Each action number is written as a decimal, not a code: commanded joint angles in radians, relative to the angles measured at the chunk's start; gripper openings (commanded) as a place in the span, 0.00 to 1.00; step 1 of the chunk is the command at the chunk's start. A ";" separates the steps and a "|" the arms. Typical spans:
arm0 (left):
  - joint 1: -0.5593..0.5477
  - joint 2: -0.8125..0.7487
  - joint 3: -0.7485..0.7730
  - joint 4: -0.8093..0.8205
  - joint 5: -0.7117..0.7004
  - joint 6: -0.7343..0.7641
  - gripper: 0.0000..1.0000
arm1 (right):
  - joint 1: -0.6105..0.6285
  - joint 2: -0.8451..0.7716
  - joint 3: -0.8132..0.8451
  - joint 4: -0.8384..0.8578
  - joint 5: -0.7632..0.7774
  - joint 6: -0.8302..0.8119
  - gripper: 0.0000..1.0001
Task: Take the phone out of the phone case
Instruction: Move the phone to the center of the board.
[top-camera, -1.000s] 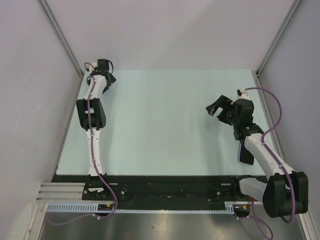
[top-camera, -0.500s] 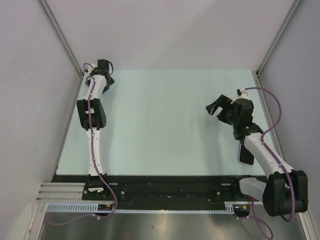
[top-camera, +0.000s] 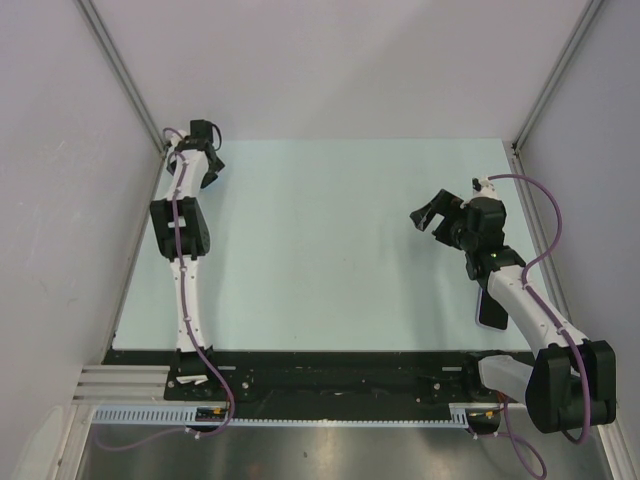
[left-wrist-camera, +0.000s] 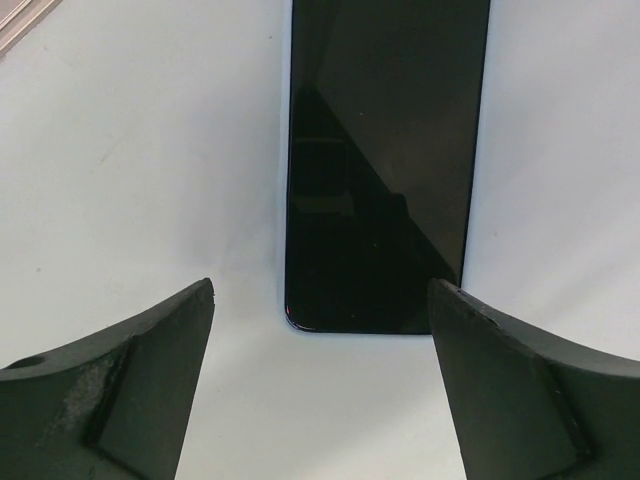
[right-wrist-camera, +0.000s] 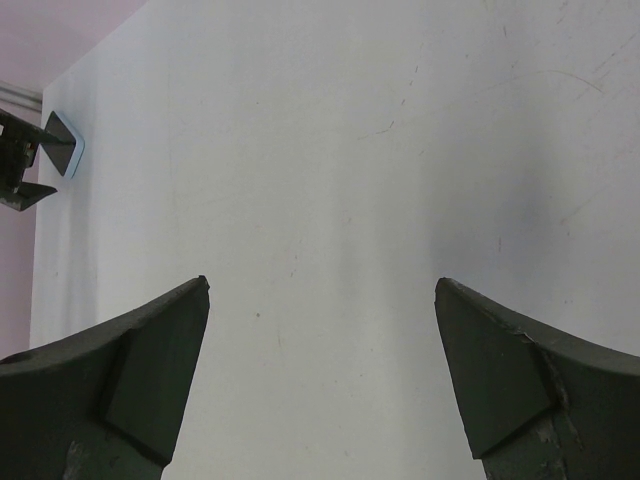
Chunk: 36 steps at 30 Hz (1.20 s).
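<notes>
Pale green surface (top-camera: 330, 250), walled in grey on three sides, with two robot arms bolted at its near edge; the phone (left-wrist-camera: 385, 170) lies flat and screen-up in the far left corner, a thin bluish rim showing round its near end; whether that rim is the case or the handset's own edge cannot be told. Left hand (left-wrist-camera: 320, 288) is poised at the phone's near end, a finger to either side, jaws spread wider than the phone, touching nothing and holding nothing. Right hand (top-camera: 428, 210) is well apart across the surface, jaws wide and likewise empty; beneath its forearm a dark flat slab (top-camera: 490, 310) lies near the right edge, partly hidden, and what it is cannot be made out. This looks like lining up on the phone, with no grip taken yet; the next move would call for the left hand to drop and pinch the long sides squarely, so the thin body does not skid; if a case is on, the right hand must cross over to peel it.
</notes>
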<state>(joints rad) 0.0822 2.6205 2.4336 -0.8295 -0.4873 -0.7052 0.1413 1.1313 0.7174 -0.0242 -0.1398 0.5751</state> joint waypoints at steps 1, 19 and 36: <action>0.010 -0.004 -0.007 -0.046 -0.020 0.021 0.91 | 0.004 -0.008 0.004 0.044 0.009 -0.011 1.00; 0.062 -0.186 -0.225 -0.034 -0.065 0.164 0.92 | 0.012 -0.008 0.004 0.052 -0.004 0.000 1.00; 0.096 -0.261 -0.401 -0.031 -0.068 0.222 0.91 | 0.017 -0.018 0.004 0.038 -0.009 -0.001 1.00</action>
<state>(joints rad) 0.1524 2.4214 2.1048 -0.7689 -0.5213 -0.5411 0.1497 1.1313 0.7174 -0.0166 -0.1455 0.5758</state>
